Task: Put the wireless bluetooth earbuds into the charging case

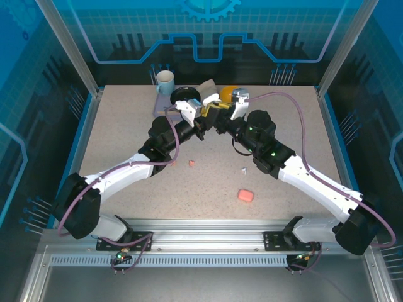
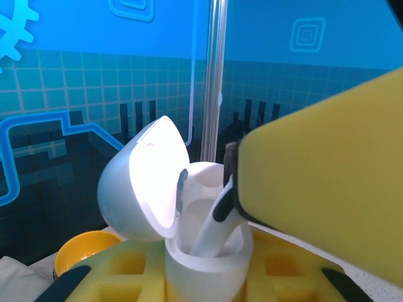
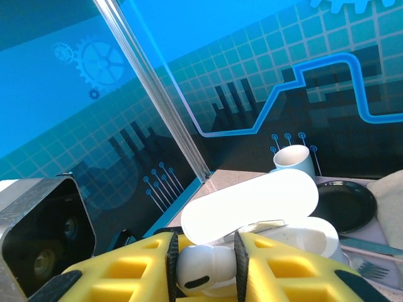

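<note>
Holding white case (image 2: 204, 267) clamped upright in left gripper (image 2: 208, 283), lid (image 2: 148, 182) flipped open to the left. Pinching white earbud (image 3: 204, 264) between right gripper (image 3: 204, 251) pads. Stem reaching down into the case's near well, head sitting above the rim beside the right gripper's yellow finger (image 2: 327, 189). Not seeing the other well clearly enough to call its contents. Meeting over the far-middle of the table (image 1: 126, 138). Lying loose on the table nearer the bases: pink earbud (image 1: 192, 163), second white earbud (image 1: 244, 170), well apart from each other. Sitting nearer the front: pink case (image 1: 245, 195), looking closed. Standing at the far edge: cup (image 1: 165, 82), black plate (image 1: 184, 95), yellow bowl (image 1: 227, 93).
</note>
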